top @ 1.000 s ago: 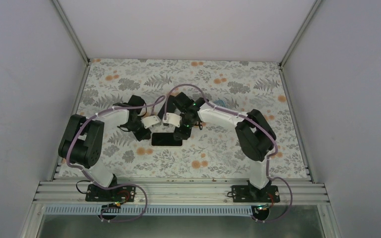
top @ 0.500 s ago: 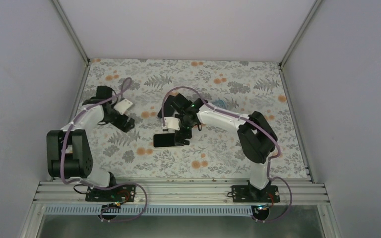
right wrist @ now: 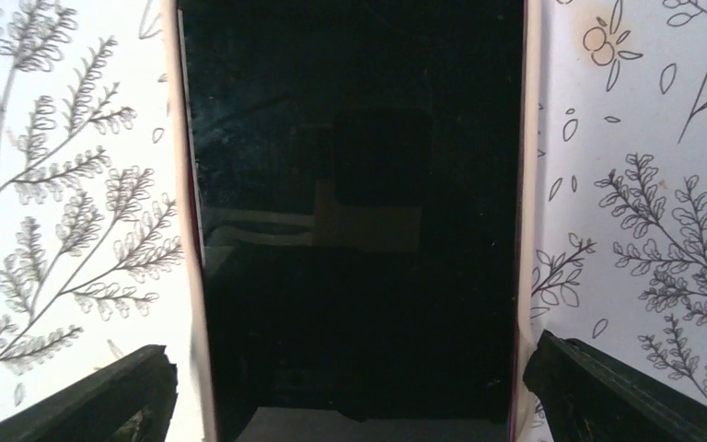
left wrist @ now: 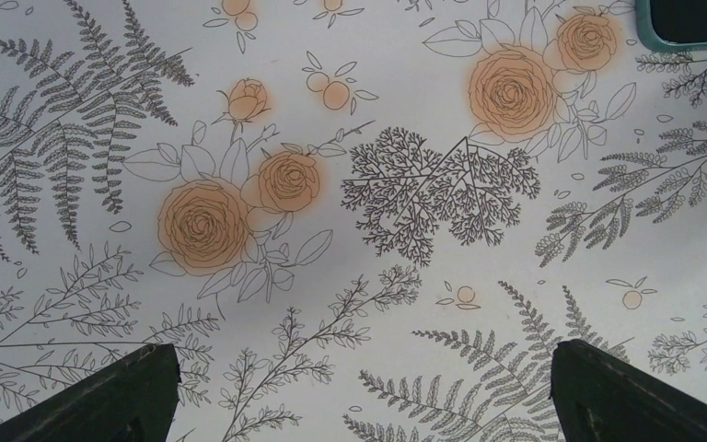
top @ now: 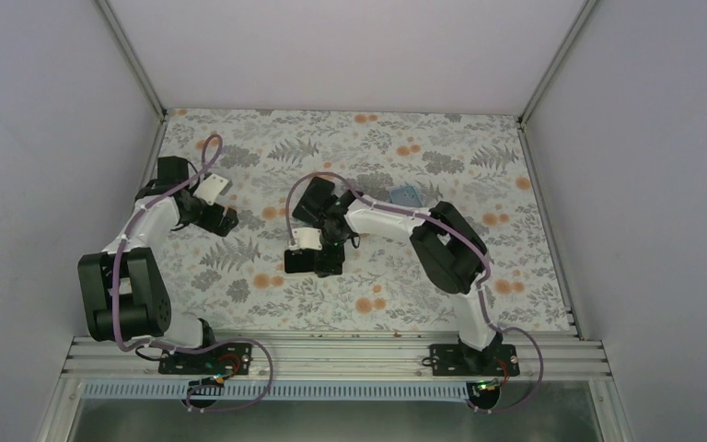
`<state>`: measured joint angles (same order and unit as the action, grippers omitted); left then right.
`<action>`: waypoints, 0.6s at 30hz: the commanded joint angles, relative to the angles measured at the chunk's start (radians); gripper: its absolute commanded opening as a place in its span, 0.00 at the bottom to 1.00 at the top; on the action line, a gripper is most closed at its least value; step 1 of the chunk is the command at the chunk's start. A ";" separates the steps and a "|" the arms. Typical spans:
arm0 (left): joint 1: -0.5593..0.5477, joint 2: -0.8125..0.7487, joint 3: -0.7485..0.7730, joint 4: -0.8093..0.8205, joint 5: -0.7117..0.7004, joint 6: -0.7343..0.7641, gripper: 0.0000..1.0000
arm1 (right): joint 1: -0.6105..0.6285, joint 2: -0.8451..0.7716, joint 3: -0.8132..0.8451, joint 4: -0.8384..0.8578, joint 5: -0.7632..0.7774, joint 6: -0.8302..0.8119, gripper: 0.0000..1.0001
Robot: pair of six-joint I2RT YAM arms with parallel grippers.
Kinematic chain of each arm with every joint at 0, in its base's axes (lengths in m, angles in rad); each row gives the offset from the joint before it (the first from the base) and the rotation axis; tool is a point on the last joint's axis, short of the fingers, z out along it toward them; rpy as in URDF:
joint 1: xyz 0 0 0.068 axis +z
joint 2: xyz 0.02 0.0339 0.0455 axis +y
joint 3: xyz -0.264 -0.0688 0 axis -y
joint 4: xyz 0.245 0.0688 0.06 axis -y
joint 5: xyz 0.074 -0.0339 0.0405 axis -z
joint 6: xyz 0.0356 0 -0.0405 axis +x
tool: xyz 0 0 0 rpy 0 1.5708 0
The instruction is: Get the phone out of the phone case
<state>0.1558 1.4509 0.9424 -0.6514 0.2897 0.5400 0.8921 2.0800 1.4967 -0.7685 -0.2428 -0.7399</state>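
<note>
The phone (top: 302,261) lies flat on the floral table, black screen up. In the right wrist view the phone (right wrist: 354,184) runs away from the camera, and a pale pinkish rim lines both long sides. I cannot tell if that rim is the phone case. My right gripper (top: 330,261) is open and straddles the phone's near end (right wrist: 350,364), one finger outside each long side, with small gaps. My left gripper (top: 224,221) is open and empty over bare cloth (left wrist: 364,364), well left of the phone. A teal rounded corner (left wrist: 690,20) with a dark inside shows at the left wrist view's top right.
A small blue-grey flat thing (top: 405,195) lies behind the right forearm. White walls with metal corner rails (top: 152,147) close the table on three sides. The arm bases sit on the rail (top: 331,354) at the near edge.
Both grippers have opened. The left arm has swung away from the phone to the left and back. The right gripper has come down astride the phone, which lies in about the same place.
</note>
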 commanded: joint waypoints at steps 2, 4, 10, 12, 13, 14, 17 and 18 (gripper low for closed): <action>0.015 -0.015 -0.025 0.048 0.038 -0.021 1.00 | 0.028 0.030 -0.013 0.071 0.077 0.023 1.00; 0.016 -0.013 -0.029 0.051 0.045 -0.025 1.00 | 0.029 0.035 -0.017 0.083 0.100 0.031 1.00; 0.016 -0.011 -0.030 0.051 0.063 -0.025 1.00 | 0.030 0.046 -0.027 0.078 0.109 0.030 0.99; 0.014 -0.008 -0.026 0.043 0.087 -0.028 1.00 | 0.031 0.053 -0.028 0.069 0.109 0.033 0.87; 0.013 -0.006 -0.026 0.038 0.106 -0.029 1.00 | 0.030 0.055 -0.029 0.067 0.108 0.037 0.80; 0.014 -0.007 -0.023 0.032 0.125 -0.028 1.00 | 0.030 0.054 -0.034 0.068 0.108 0.041 0.74; 0.014 -0.003 -0.014 0.002 0.204 -0.009 1.00 | 0.030 0.011 -0.076 0.111 0.119 0.063 0.63; 0.014 0.005 -0.007 -0.014 0.245 0.001 1.00 | 0.031 -0.014 -0.095 0.127 0.134 0.071 0.60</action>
<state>0.1665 1.4509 0.9215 -0.6228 0.3889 0.5228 0.9161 2.0884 1.4765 -0.6941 -0.1692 -0.6998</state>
